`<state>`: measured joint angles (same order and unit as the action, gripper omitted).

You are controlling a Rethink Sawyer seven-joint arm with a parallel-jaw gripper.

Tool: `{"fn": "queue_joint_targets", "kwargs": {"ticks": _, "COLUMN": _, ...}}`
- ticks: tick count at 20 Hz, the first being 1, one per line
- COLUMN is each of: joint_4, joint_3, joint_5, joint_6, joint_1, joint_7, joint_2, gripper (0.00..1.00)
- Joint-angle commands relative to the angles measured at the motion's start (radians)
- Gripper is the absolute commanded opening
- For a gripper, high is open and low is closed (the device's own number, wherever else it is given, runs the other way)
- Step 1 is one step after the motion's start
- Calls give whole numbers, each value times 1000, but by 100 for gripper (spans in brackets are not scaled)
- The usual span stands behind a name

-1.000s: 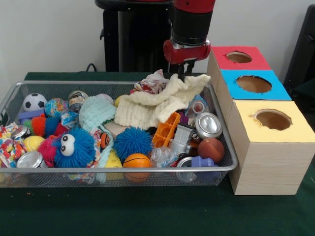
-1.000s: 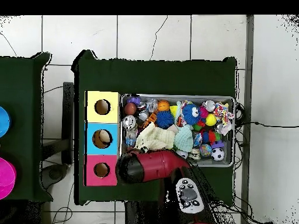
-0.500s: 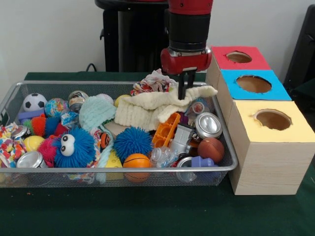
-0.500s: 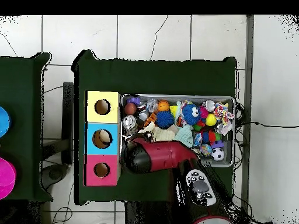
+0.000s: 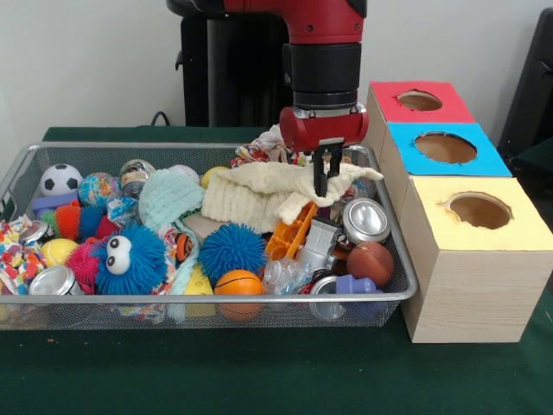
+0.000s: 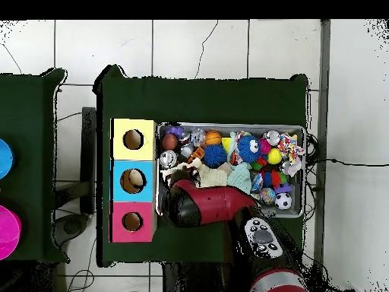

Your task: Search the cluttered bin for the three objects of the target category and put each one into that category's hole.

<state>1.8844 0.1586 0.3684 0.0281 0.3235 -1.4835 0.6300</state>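
We are pinching the cream cloth (image 5: 268, 192) with our gripper (image 5: 323, 180), closed on its edge at the bin's (image 5: 26, 164) 2 o'clock corner, near the boxes (image 5: 473, 259). Something is showing inside the blue box's hole (image 6: 133, 180); we cannot identify it. Our arm is hiding part of the cloth from overhead.

Green table (image 5: 259, 380), wire bin (image 5: 380, 298) w/ clutter, 3-hole box (image 5: 471, 277) beside it
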Motion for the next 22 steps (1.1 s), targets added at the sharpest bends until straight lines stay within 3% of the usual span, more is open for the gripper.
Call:
{"fn": "queue_joint_targets", "kwargs": {"ticks": 1, "joint_4": -18, "joint_3": 32, "joint_5": 32, "joint_6": -8, "joint_1": 10, "joint_7": -115, "joint_2": -38, "gripper": 100}}
{"fn": "queue_joint_targets", "kwargs": {"ticks": 13, "joint_4": -40, "joint_3": 48, "joint_5": 19, "joint_6": 55, "joint_1": 14, "joint_7": -88, "joint_2": -14, "gripper": 100}}
{"fn": "queue_joint_targets", "kwargs": {"ticks": 17, "joint_4": -54, "joint_3": 90, "joint_5": 5, "joint_6": 153, "joint_1": 52, "joint_7": -35, "joint_2": 46, "gripper": 100}}
{"fn": "queue_joint_targets", "kwargs": {"ticks": 22, "joint_4": -70, "joint_3": 166, "joint_5": 8, "joint_6": 288, "joint_1": 104, "joint_7": 59, "joint_2": 67, "gripper": 100}}
